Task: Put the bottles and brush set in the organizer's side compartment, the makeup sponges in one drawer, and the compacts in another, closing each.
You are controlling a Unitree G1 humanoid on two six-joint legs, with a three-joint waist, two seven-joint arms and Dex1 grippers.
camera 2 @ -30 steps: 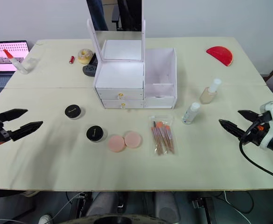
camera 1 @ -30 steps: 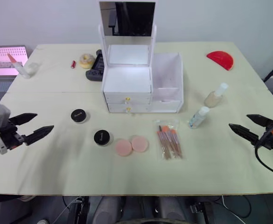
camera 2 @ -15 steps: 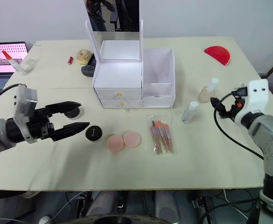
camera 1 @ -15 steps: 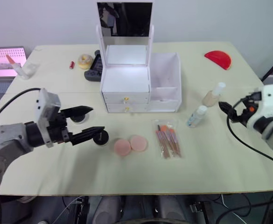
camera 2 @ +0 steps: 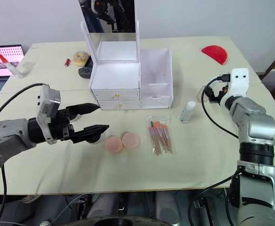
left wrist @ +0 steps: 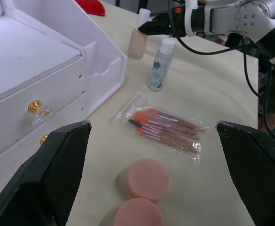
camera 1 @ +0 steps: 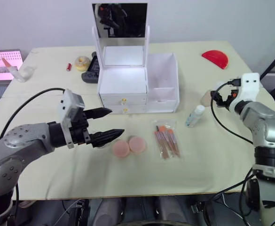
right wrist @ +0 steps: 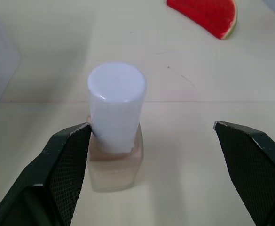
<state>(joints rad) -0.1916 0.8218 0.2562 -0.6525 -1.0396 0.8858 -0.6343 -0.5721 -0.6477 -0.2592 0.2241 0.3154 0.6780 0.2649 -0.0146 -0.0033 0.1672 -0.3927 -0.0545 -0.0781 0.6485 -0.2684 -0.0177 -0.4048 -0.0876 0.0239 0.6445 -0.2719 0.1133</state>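
Foundation bottle (right wrist: pixel 114 136) upright on table (camera 2: pixel 142 179), right of organizer (camera 2: pixel 128 77), one finger seemingly touching it | right gripper (right wrist: pixel 151 165) spread wide around bottle | left gripper (camera 2: pixel 94 117) wide apart above compacts, beside sponges (left wrist: pixel 144 188) | brush set (left wrist: pixel 165 128), clear bottle (left wrist: pixel 160 63) near organizer
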